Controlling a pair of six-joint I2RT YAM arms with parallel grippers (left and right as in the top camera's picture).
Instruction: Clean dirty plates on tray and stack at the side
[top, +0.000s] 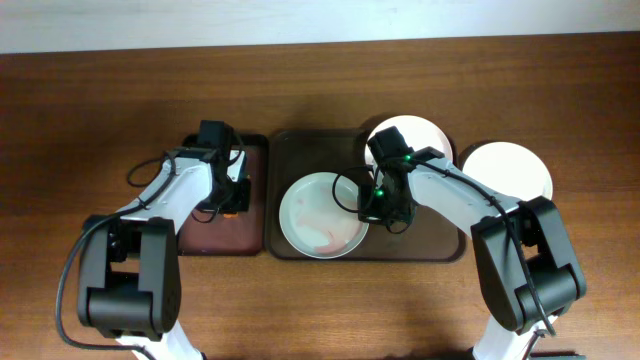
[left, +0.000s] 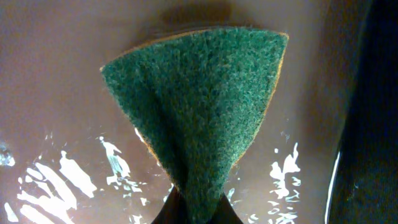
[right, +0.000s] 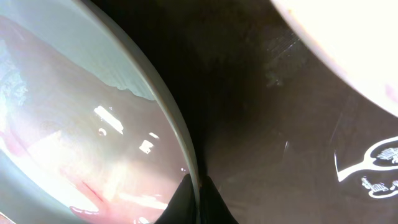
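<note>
Pale plate (top: 315, 215) rim (sauce-smeared) pinched between right fingers (right: 217, 210), on tray (top: 430, 235).

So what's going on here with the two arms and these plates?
The right gripper pinches the rim of a smeared plate on the brown tray. The left gripper holds a green scouring pad over the smaller maroon tray, away from that plate. A second plate sits at the tray's back corner, and a third plate lies on the table to the right.

Smeared plate (right: 93, 124) rim inside claw (right: 198, 196)
</note>
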